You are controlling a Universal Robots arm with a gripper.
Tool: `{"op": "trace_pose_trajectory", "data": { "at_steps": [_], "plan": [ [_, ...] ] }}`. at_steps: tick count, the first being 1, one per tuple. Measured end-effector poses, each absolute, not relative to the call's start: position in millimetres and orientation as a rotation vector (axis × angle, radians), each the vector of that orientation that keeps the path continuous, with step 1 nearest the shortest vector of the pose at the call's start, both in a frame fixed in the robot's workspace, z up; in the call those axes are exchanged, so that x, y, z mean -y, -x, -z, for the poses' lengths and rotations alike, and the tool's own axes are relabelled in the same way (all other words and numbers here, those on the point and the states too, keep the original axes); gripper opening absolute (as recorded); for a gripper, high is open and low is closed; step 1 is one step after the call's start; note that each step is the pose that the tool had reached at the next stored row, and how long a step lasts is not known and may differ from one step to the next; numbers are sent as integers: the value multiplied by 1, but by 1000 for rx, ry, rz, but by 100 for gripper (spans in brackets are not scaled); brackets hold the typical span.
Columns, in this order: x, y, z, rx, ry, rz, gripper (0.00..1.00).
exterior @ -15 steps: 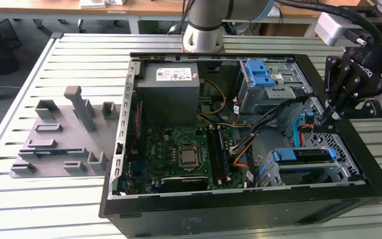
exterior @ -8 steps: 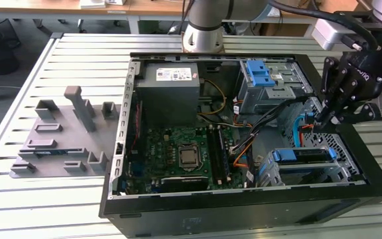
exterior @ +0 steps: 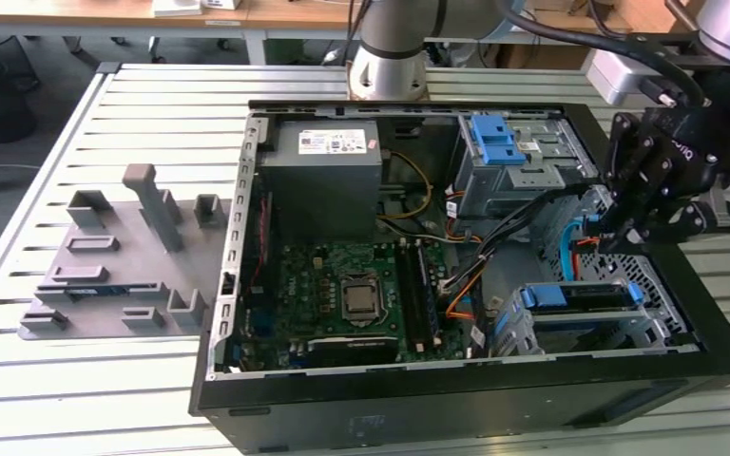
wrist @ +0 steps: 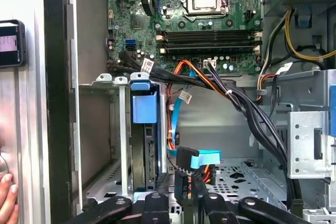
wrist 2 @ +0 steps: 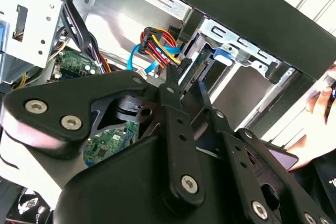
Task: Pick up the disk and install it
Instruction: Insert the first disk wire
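We see the disk [exterior: 577, 296] already seated edge-on in the lower cage of the open computer case [exterior: 467, 399], its blue carrier facing outward, while our tool [exterior: 627, 231] hovers just above, its jaws partly open.

gripper [exterior: 619, 233] jaws partly open | disk [wrist: 144, 145] edge-on, label unseen | hand [wrist: 6, 199] cropped
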State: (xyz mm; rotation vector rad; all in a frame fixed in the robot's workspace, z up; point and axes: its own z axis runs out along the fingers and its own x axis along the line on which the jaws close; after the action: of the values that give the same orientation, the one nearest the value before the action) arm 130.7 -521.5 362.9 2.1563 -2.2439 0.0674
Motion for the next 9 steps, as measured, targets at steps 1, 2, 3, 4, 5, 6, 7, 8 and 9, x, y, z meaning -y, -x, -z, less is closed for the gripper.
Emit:
{"op": "trace_pose_trajectory", "data": {
  "at_steps": [1, 2, 3, 4, 5, 6, 7, 8, 9],
  "plan": [
    [521, -131, -362, 2244, -2156, -68, 31],
    [521, -131, -361, 2244, -2156, -68, 31],
    [521, -131, -359, 2244, -2156, -68, 31],
    [521, -131, -358, 2244, -2156, -68, 31],
    [521, -131, -357, 2244, -2156, -68, 31],
    [521, -131, -355, 2244, -2156, -68, 29],
    [521, -131, -354, 2244, -2156, -68, 29],
    [521, -132, -354, 2244, -2156, -67, 23],
    [521, -132, -353, 2244, -2156, -67, 23]
  ]
}}
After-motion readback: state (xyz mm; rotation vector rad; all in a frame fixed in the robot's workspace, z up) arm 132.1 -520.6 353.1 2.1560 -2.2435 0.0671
